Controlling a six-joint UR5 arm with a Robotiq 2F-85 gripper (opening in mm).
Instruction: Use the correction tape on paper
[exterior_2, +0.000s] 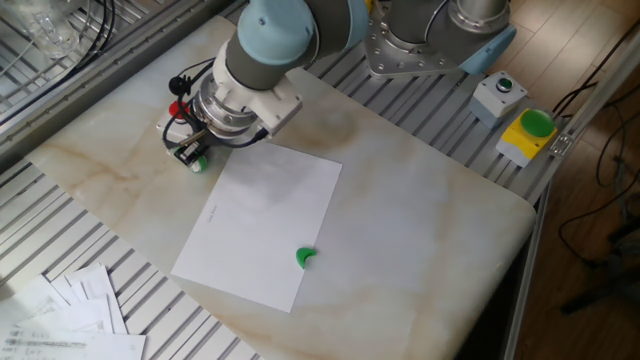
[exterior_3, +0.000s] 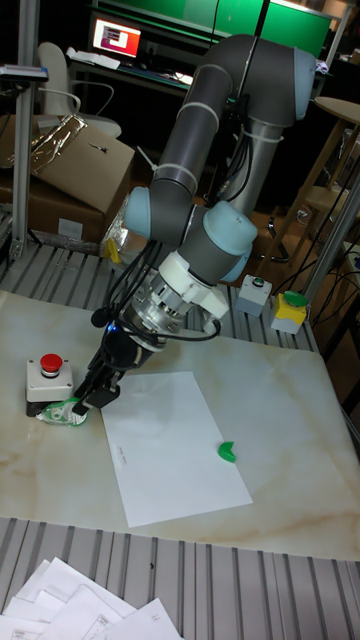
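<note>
The correction tape (exterior_2: 198, 161) (exterior_3: 62, 411), a green wheel in a clear casing, rests on the marble table just off the left corner of the paper (exterior_2: 262, 222) (exterior_3: 172, 452). My gripper (exterior_2: 186, 152) (exterior_3: 97, 393) leans down over it, its dark fingers close together and pinching the tape's end nearest the paper. The paper lies flat and blank with a faint mark near its left edge. A small solid green crescent (exterior_2: 306, 257) (exterior_3: 227, 451) lies on the paper's near right part.
A grey box with a red button (exterior_3: 46, 377) stands right behind the tape, largely hidden by the arm in the fixed view. Printed sheets (exterior_2: 70, 318) (exterior_3: 90, 605) are fanned at the near left. A white button box (exterior_2: 499, 92) and a yellow one (exterior_2: 530, 131) sit at the far right edge.
</note>
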